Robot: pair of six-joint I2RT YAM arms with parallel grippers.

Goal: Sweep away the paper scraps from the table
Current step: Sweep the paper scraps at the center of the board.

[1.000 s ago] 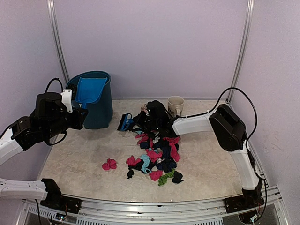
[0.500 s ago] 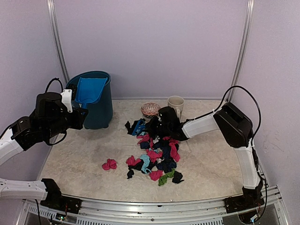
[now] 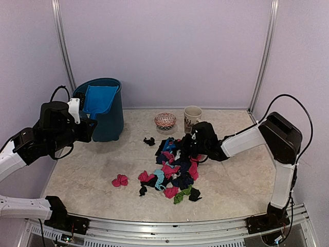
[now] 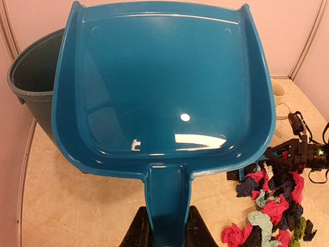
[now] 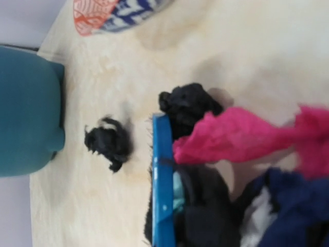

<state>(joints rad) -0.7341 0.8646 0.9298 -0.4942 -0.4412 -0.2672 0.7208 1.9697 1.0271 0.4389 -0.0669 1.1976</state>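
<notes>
The mug (image 3: pixel 192 118) stands near the back of the table (image 3: pixel 87 170). The paper scraps (image 3: pixel 175 172) lie in a messy heap on the table in front of the mug, on the side nearer the arms. They are pink, black, light blue, dark blue and green. One black scrap (image 3: pixel 149 140) lies by itself, in front of the mug and a bit to its left, apart from the heap. One pink scrap (image 3: pixel 120 180) lies alone too, well to the left of the mug and far in front of it. A little bowl (image 3: pixel 165 120) with a pattern sits just left of the mug. A big teal bin (image 3: pixel 108 123) stands well to the left of the mug. The left pincer (image 4: pixel 167 222) is squeezed tight on the handle of the blue dustpan (image 4: pixel 164 87), one finger on each side, and holds it up by the bin. The right pincer (image 3: pixel 187 146) is low down just in front of the mug, at the back of the heap. A blue brush (image 5: pixel 162 195) is right there, touching black and pink scraps. I cannot tell how wide the right pincer is, or if it has hold of the brush.
</notes>
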